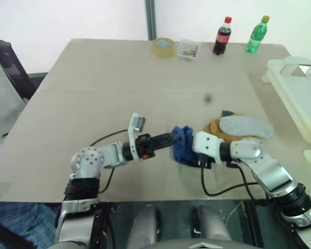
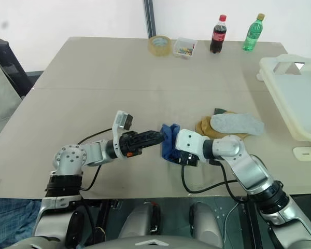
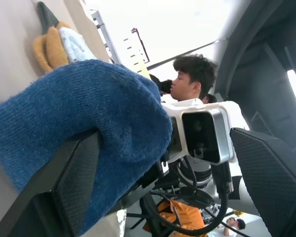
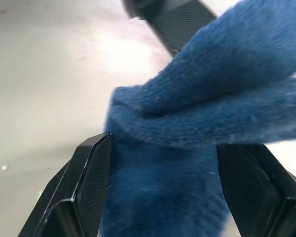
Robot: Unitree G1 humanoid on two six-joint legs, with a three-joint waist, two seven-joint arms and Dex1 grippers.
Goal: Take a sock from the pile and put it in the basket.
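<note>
Both claws meet at the sock [image 1: 184, 145], left of the pile [image 1: 238, 127]: right claw [image 4: 163, 168] straddles it, left claw [image 3: 153, 187] spread wide. Basket [image 1: 300, 98] lies far right.

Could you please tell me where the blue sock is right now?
In the head views the blue sock sits near the table's front edge, between the left gripper and right gripper, just left of the sock pile.
</note>
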